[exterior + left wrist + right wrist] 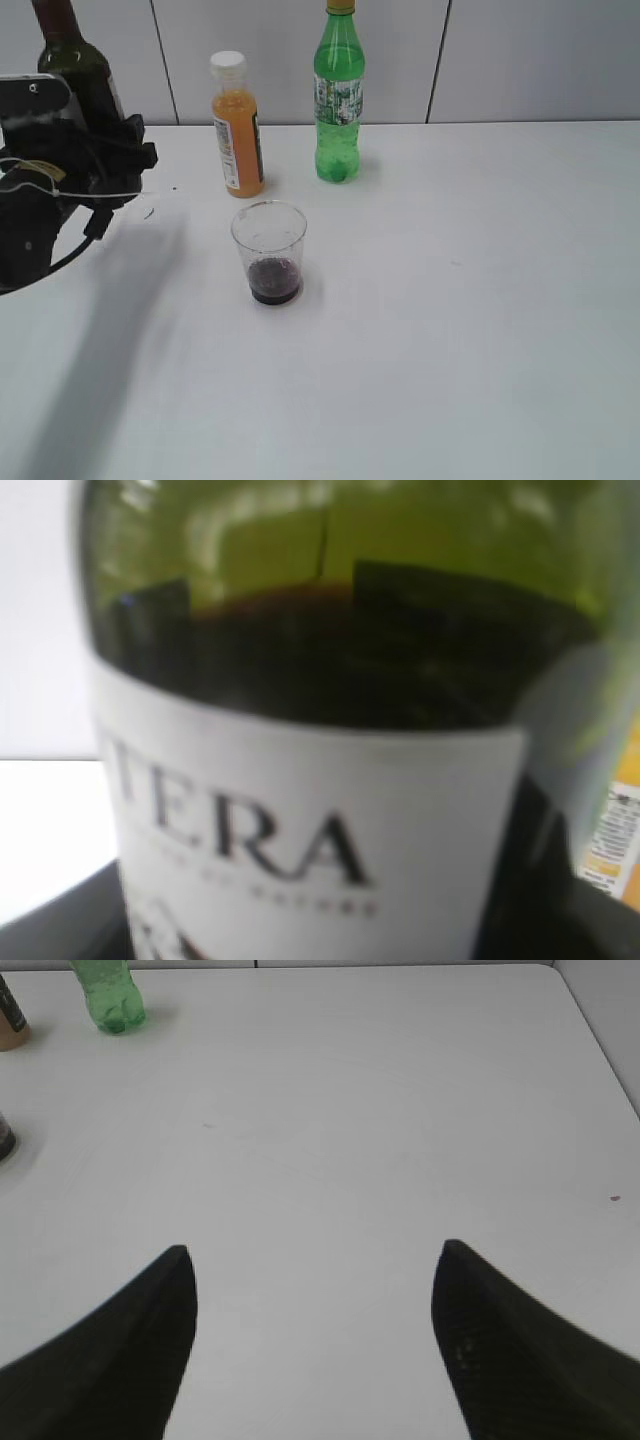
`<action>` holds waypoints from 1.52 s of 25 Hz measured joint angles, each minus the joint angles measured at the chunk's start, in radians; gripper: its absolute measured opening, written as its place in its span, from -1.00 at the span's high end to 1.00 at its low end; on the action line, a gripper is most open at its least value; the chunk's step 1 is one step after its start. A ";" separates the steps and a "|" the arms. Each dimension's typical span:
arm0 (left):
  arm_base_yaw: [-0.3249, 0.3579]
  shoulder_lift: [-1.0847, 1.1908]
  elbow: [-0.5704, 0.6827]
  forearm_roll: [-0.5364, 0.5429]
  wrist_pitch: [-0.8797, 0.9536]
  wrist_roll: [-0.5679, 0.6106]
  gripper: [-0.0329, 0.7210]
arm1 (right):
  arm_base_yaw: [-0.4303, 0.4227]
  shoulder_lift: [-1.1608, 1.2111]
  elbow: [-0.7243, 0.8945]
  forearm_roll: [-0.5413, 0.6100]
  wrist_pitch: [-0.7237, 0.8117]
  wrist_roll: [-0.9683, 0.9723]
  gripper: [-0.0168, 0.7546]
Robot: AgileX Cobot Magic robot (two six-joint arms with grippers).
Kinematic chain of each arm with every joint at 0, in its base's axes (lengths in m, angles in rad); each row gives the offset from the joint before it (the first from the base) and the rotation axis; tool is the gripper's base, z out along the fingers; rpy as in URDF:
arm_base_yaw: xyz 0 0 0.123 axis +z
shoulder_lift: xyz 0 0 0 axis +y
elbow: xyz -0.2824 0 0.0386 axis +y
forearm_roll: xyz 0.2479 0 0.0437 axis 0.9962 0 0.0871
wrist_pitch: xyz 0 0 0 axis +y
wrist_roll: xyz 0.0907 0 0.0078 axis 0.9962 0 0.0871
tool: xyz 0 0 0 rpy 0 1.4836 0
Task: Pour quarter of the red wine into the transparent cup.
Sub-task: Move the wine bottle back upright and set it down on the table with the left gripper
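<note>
Black and spread wide, your right end effector hangs over bare white worktop with its two fingers well apart and nothing between them. In the exterior view, the nearest thing to you is the transparent cup, standing upright on the worktop a little left of centre, with a shallow pool of red wine in its bottom and the rest of it clear. Off to the left your left end effector sits at the wine bottle; its black body hides the lower part of the bottle, and you cannot tell from that view how its fingers stand. The left wrist view is filled by the bottle at very close range, upright, its white label below and the dark wine level showing through green-tinted glass above; the fingers themselves are not clearly seen there either, so whether they are clamped on the bottle I cannot tell. Farther back, behind the cup, the orange juice bottle with its white cap stands upright, and just to its right, near the wall, the green soda bottle stands upright too, the two apart from each other.
</note>
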 joint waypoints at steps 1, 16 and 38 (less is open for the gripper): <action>0.012 0.001 -0.016 0.009 0.029 -0.005 -0.56 | 0.000 0.000 0.000 0.000 0.000 0.000 -0.56; 0.083 0.176 -0.143 0.149 0.079 -0.075 -0.56 | 0.000 0.000 0.000 0.000 0.000 0.002 -0.56; 0.083 0.287 -0.109 0.205 -0.121 -0.095 -0.56 | 0.000 0.000 0.000 0.000 0.000 0.002 -0.56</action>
